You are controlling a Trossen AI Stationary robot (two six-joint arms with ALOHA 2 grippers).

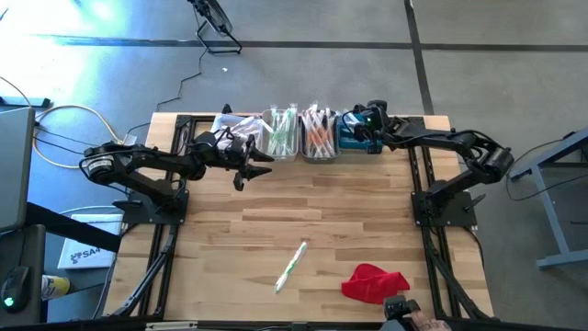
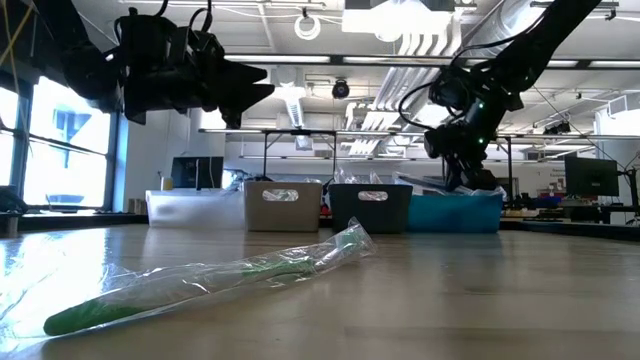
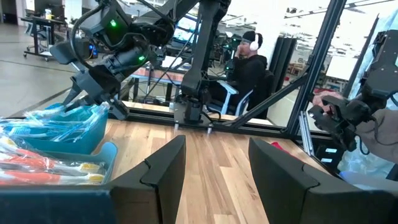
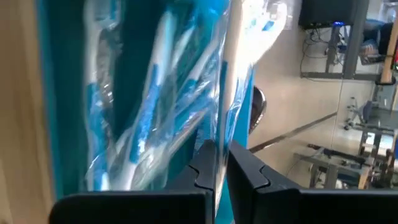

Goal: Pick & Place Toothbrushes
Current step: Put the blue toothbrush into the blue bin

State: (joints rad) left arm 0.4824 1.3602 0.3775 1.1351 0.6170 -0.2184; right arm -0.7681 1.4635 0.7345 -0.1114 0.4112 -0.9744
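Its fingers shut beside a wrapped blue-handled toothbrush (image 4: 219, 93), the right gripper (image 4: 222, 163) hangs over the teal bin (image 1: 356, 138) at the table's far edge, where more blue toothbrushes (image 4: 149, 106) lie. The left gripper (image 3: 208, 168), fingers spread and empty, hovers above the table (image 1: 367, 230) beside the bin row. A green-handled toothbrush (image 1: 291, 267) lies alone near the front, left of a red cloth (image 1: 374, 282).
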